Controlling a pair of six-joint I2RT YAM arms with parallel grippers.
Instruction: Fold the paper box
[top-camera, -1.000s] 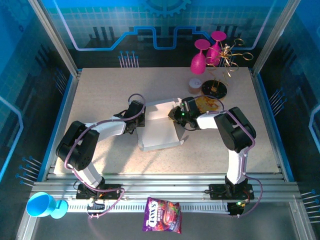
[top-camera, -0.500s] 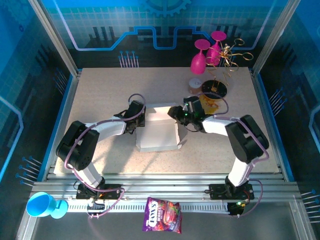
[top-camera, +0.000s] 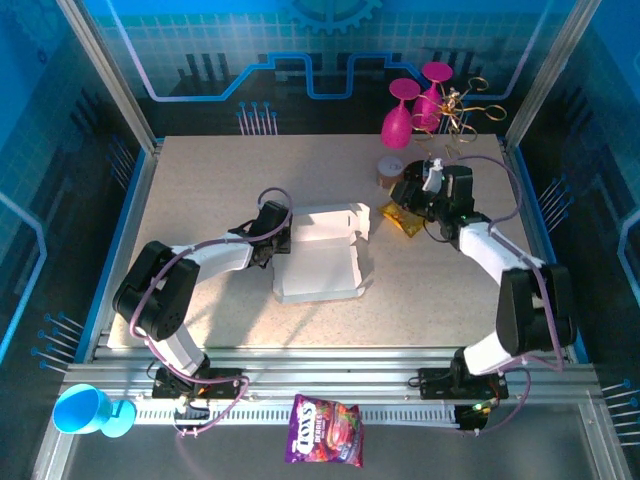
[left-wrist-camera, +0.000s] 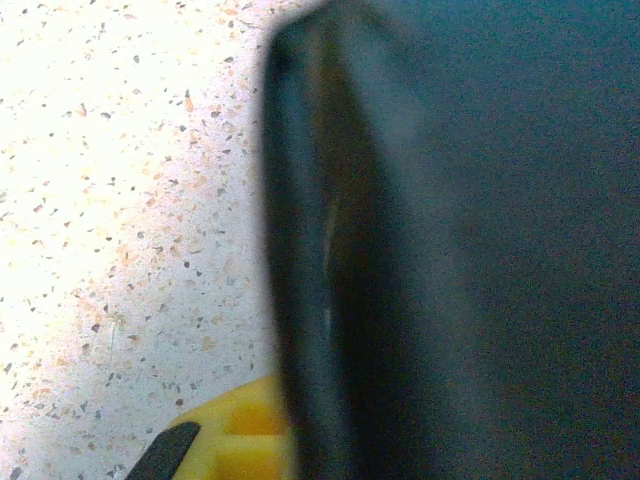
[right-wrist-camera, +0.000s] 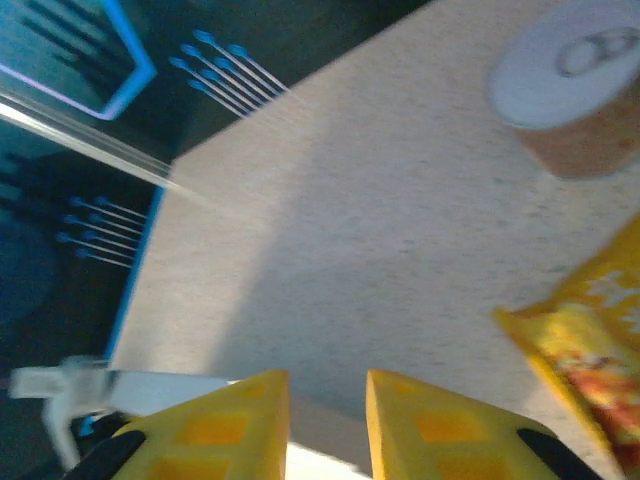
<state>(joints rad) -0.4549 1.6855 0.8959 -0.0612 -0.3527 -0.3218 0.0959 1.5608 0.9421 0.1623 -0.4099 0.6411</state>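
**A:** Where does the box (top-camera: 318, 268) lie?

**B:** Near the middle of the counter (top-camera: 200, 190), between the two arms. Its broad flat panel rests on the surface. That panel's long axis runs left to right, nearly square to the counter's near edge.

**A:** Which way does it face?

**B:** It is open upward. A cardboard wall stands along its far side with a small tab at the right end, and the low near edge faces the arm bases.

**A:** What is the left gripper (top-camera: 282, 240) doing?

**B:** It sits at the box's left side, by the far-left corner, most likely touching it. The top view does not show whether it is clamped on the cardboard. In the left wrist view a dark blurred surface sits close to the lens, with a bit of yellow finger (left-wrist-camera: 235, 440) at the bottom and speckled counter on the left. So its state cannot be told.

**A:** And the right gripper (top-camera: 405, 192)?

**B:** It is well apart from the box, toward the far right. It hangs over a yellow packet (top-camera: 398, 214) and is near a can (top-camera: 390, 168). In the right wrist view its two yellow fingers (right-wrist-camera: 240, 425) stand parted by a narrow gap, with nothing between them. The can's pale lid and the packet lie to the right.

**A:** Anything else about?

**B:** Pink glasses (top-camera: 405, 110) stand at the far right. A purple bag (top-camera: 325, 430) lies on the near rail, and a blue cup (top-camera: 85, 410) sits at the near left.
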